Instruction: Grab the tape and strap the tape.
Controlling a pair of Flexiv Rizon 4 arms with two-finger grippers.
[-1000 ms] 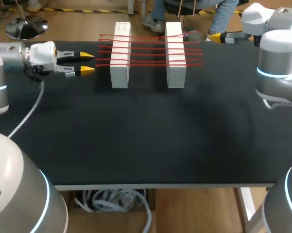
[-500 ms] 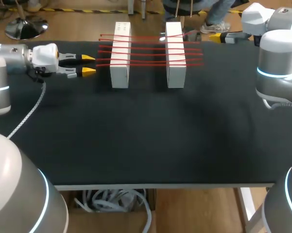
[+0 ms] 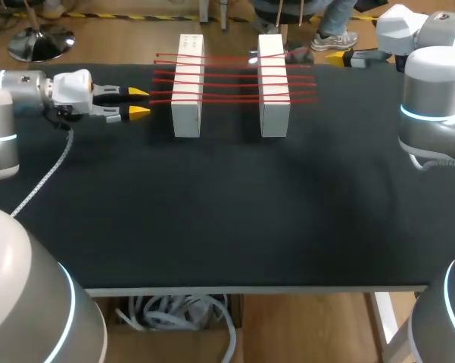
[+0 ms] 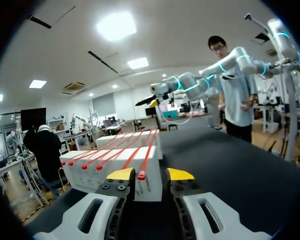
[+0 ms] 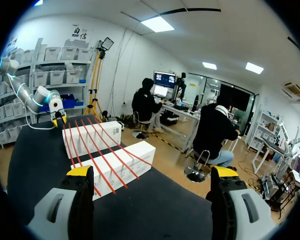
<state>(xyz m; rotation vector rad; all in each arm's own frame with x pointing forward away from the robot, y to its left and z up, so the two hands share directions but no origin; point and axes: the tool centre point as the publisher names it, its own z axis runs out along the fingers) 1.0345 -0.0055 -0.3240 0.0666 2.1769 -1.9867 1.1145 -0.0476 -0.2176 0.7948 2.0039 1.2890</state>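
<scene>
- Tape lay as several thin red strands stretched side by side across two white blocks, the left block and the right block, at the far side of the black bench; its ends stuck out past both blocks.
- Left jaws hovered low over the bench just beside the left block, level with the strands' left ends; they stood a little way open and held nothing; in the left wrist view the nearest strand end, a small red knob, sat just ahead of and between the yellow tips, with neither tip seeming to press on it.
- Right jaws hung at the far edge of the bench near the strands' right ends; they stood wide open with nothing between them.
- By its look, the tape would be light and thin, stiff enough to hold its shape, and apt to slip from smooth tips; the knobbed end beyond the left block seemed the best place to pinch, square across the strand.
- Both blocks looked light; a hard pull might drag or tip them, so any draw should probably be gentle and along the strand.
</scene>
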